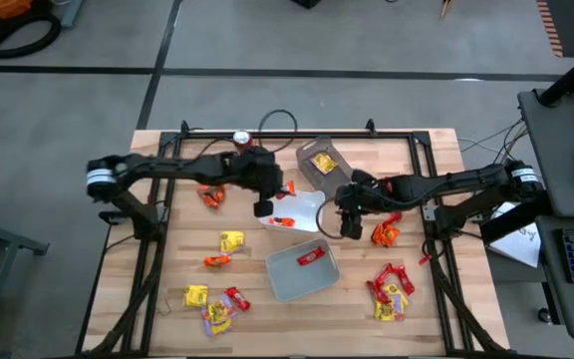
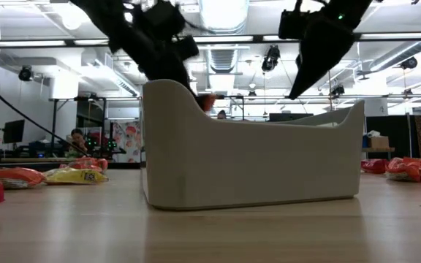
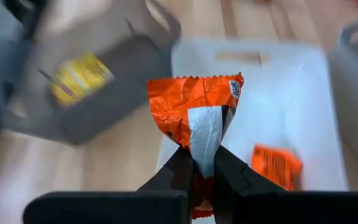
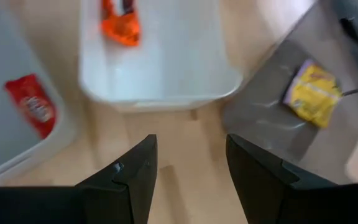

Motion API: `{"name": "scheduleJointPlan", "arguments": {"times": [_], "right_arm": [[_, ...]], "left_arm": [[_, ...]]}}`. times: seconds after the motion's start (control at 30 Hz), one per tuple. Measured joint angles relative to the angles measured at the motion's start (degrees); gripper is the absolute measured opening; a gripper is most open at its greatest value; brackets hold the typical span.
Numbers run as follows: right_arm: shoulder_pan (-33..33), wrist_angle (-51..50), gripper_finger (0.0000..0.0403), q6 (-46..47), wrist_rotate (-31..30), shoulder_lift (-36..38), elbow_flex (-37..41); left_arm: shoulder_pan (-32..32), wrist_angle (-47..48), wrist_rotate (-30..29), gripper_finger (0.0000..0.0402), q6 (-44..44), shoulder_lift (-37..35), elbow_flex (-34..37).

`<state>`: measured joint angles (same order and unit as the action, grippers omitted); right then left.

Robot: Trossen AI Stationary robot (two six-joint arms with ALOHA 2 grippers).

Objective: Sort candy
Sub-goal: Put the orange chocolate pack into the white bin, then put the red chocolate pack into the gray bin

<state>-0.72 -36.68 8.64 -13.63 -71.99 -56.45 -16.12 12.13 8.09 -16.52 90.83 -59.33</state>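
My left gripper [image 1: 278, 189] [image 3: 199, 158] hangs over the white tray [image 1: 305, 204] and is shut on an orange candy [image 3: 194, 106]. Another orange candy [image 3: 277, 165] lies in that white tray. My right gripper [image 1: 350, 221] [image 4: 190, 149] is open and empty, just right of the white tray, above bare wood. A light grey tray [image 1: 289, 282] holds a red candy [image 1: 312, 256]. The dark grey tray [image 1: 329, 176] holds a yellow candy [image 1: 321, 162]. My left gripper pinches the orange candy between its two fingers [image 3: 178, 167] at the wrapper's lower end [image 3: 202, 160]. The rest of the wrapper [image 3: 194, 106] sticks out beyond the fingertips. The candy is lifted clear, above the white tray.
Loose candy lies on the table's left part [image 1: 230, 240] [image 1: 217, 309] and right part [image 1: 385, 234] [image 1: 392, 289]. A red soda can [image 1: 241, 138] stands at the far edge. Black frame rails [image 1: 147, 249] run along the table's sides. In the low view the light grey tray [image 2: 254, 157] fills the foreground.
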Motion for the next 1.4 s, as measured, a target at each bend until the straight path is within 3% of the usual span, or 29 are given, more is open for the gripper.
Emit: {"name": "scheduleJointPlan", "arguments": {"times": [0.23,0.4,0.67,0.83,1.03,1.4], "right_arm": [[8.4,3.2,0.0183,-7.4,0.0,0.2,-0.2],[13.6,3.1,0.0183,-9.6,0.6,0.3,-0.3],[17.4,3.1,0.0183,-11.3,3.6,0.3,-0.3],[18.4,3.1,0.0183,-9.8,8.8,0.3,-0.3],[18.3,1.9,0.0183,-7.3,9.6,0.3,-0.3],[13.9,-3.9,0.0183,7.8,20.7,0.7,-0.3]], "left_arm": [[-1.1,7.5,0.7,0.0008,-5.5,5.6,-2.6],[-1.1,8.4,5.1,0.0008,-7.7,5.8,-2.7],[-1.2,7.9,4.7,0.0037,-6.7,5.7,-2.8],[-1.2,8.0,4.6,0.0075,-5.4,5.7,-2.8],[-1.2,8.7,4.4,0.0115,-4.5,5.2,-2.9],[0.7,7.6,4.5,0.0108,-0.8,-3.4,-1.4]]}}
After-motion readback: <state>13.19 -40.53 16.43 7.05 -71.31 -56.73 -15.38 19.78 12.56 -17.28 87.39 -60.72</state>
